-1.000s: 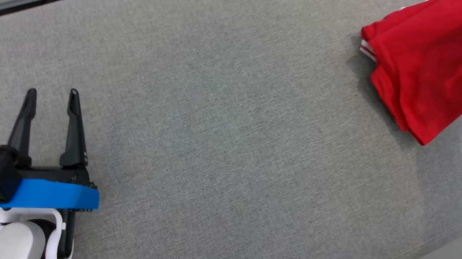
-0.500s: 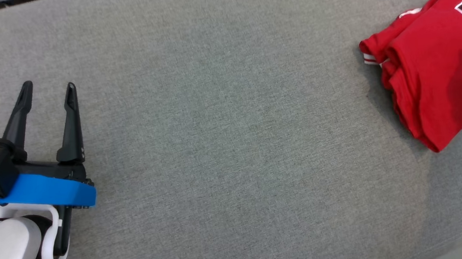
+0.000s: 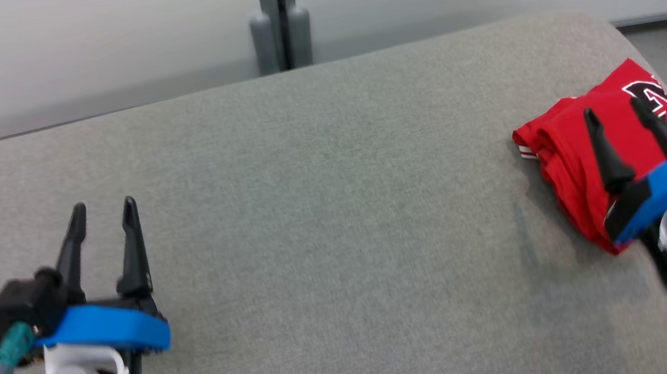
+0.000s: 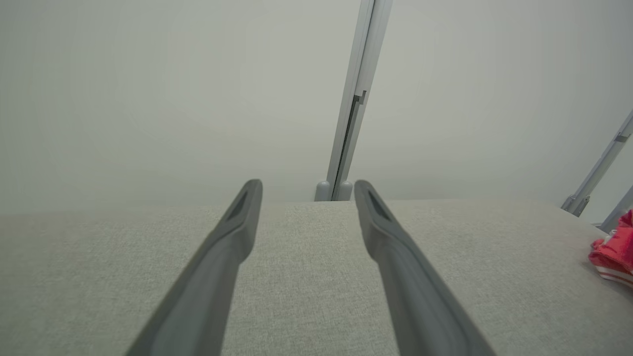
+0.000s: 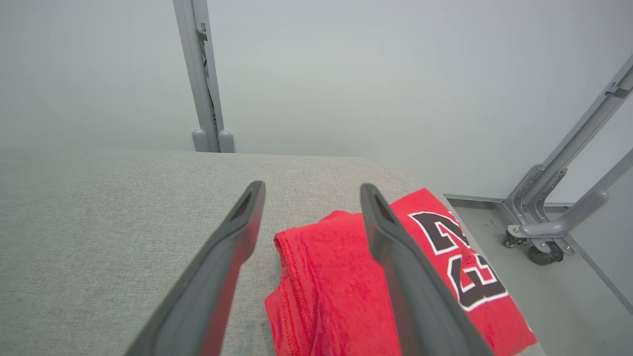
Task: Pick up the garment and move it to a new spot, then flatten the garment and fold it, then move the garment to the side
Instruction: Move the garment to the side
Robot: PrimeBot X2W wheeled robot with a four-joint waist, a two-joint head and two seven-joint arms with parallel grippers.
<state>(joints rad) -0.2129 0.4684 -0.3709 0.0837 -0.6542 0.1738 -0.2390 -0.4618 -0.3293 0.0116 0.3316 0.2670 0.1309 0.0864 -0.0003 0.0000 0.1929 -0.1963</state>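
The garment (image 3: 566,153) is a red jersey with black-and-white lettering, lying folded at the right end of the grey padded surface (image 3: 336,222). My right gripper (image 3: 612,106) hangs open just above it, both fingers apart and nothing between them. In the right wrist view the garment (image 5: 336,277) lies below and between the spread fingers of the right gripper (image 5: 312,187). At the lower left my left gripper (image 3: 104,203) stands open over bare fabric, far from the garment. The left wrist view shows the left gripper (image 4: 306,184) open, with the garment's edge (image 4: 613,252) at far right.
A pale wall runs behind the surface, with a grey vertical post (image 3: 279,26) at its middle. The surface's right edge drops off just beyond the garment. A grey wheeled frame (image 5: 539,247) stands on the floor to the right.
The head camera has tilted up, bringing the wall and the surface's far edge into view. My right gripper now shows open above the garment, which has settled flat. The left gripper stays open.
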